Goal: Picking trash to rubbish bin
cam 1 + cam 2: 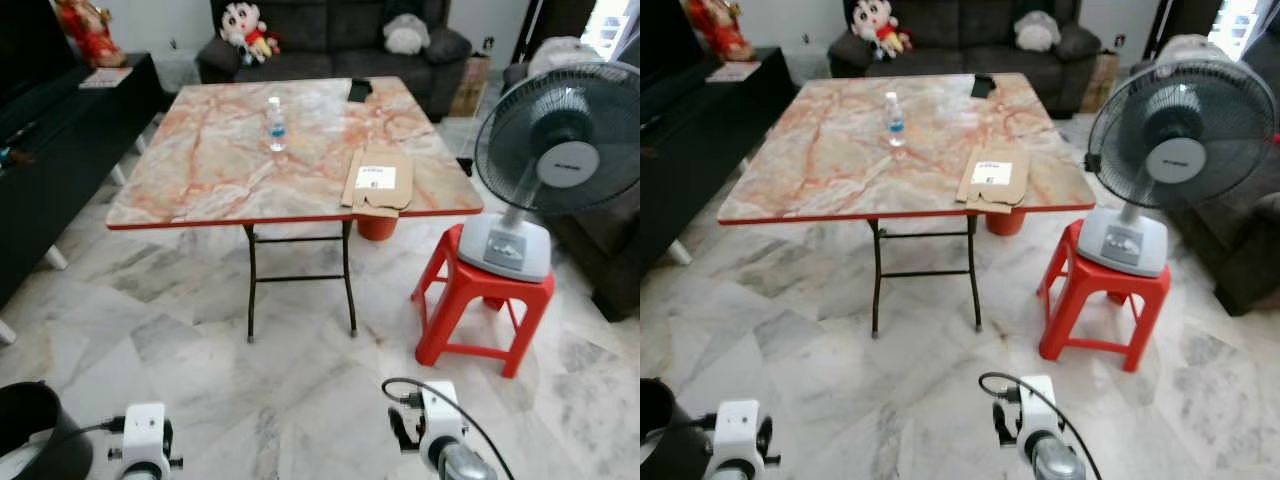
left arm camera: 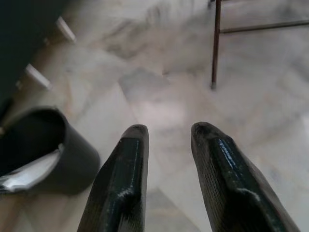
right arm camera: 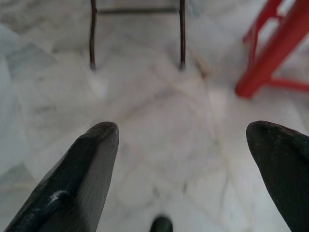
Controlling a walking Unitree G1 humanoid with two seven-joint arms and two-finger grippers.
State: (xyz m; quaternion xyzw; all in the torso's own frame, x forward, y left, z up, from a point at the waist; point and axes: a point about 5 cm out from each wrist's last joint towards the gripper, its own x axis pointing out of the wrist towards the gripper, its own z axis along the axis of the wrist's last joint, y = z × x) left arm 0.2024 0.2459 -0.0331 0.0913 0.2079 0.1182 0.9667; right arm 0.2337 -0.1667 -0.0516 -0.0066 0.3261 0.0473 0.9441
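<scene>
A clear plastic bottle [image 1: 277,124] stands upright on the marble-pattern folding table [image 1: 200,180]. At the table's right front edge lies a flattened cardboard box [image 1: 380,182]. The black rubbish bin [image 1: 30,430] is on the floor at my lower left, beside my left arm [image 1: 145,445]; in the left wrist view the bin [image 2: 43,154] holds something pale. My left gripper [image 2: 170,129] hangs over the floor with a narrow gap between its fingers and nothing in it. Nothing is held in my right gripper [image 3: 183,128], which is wide open above bare marble floor.
A grey fan [image 1: 555,150] sits on a red plastic stool [image 1: 480,300] to the right of the table. A red bucket [image 1: 378,226] stands under the table. A dark sofa [image 1: 330,35] with plush toys is behind, a black cabinet [image 1: 60,140] on the left.
</scene>
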